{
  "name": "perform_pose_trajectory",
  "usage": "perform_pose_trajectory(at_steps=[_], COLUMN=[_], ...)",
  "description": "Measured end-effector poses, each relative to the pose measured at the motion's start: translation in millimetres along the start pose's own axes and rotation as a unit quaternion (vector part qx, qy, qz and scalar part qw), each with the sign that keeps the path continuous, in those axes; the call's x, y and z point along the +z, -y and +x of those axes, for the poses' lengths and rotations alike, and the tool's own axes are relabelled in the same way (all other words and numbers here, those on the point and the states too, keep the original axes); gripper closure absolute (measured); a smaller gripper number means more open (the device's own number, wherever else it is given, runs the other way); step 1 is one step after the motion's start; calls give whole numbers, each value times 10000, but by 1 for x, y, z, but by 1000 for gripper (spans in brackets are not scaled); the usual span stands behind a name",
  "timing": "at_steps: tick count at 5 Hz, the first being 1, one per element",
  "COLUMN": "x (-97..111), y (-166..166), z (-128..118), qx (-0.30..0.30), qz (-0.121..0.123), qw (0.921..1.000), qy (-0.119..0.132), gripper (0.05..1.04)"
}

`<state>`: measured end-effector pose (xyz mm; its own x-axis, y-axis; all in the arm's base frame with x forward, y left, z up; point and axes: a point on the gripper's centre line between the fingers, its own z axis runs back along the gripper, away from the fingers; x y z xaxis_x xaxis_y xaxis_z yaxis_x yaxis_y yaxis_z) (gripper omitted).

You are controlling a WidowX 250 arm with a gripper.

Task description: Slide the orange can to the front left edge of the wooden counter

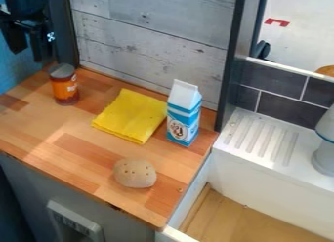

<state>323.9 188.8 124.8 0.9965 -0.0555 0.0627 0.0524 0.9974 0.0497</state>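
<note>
I look down at a slant on a wooden counter, and I set my clock on the yellow cloth that lies spread near its middle, slightly wrinkled. Between 10 and 11 o'clock, at the upper left, my black gripper hangs with its tips pointing down; it is dark and partly cut off by the edge, but its two fingers appear to stand well apart, with blue background between them and nothing in their hold. The thing nearest to it is an orange jar with a grey lid, upright on the counter at 10 o'clock from the cloth and apart from the gripper. At 3 o'clock, just beside the cloth, a blue-and-white carton stands upright with a peaked white top. At 6 o'clock, near the counter's front edge, rests a rounded beige item dotted with small dark holes, apart from the cloth. A wall of pale grey boards rises at 12 o'clock. Between 3 and 4 o'clock, past the counter's edge, is a white ridged surface, with dark tiles behind it and a pale rounded object on its right side.
</note>
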Motion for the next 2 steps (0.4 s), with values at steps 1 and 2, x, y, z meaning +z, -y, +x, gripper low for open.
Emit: perform_pose_trajectory(at_steps=[1,2], x=[-17,-29], y=[3,1], z=[-2,30], qx=[-20,-243], qz=[-166,-485], qw=[9997,9982], qy=[-185,271], gripper=[83,83])
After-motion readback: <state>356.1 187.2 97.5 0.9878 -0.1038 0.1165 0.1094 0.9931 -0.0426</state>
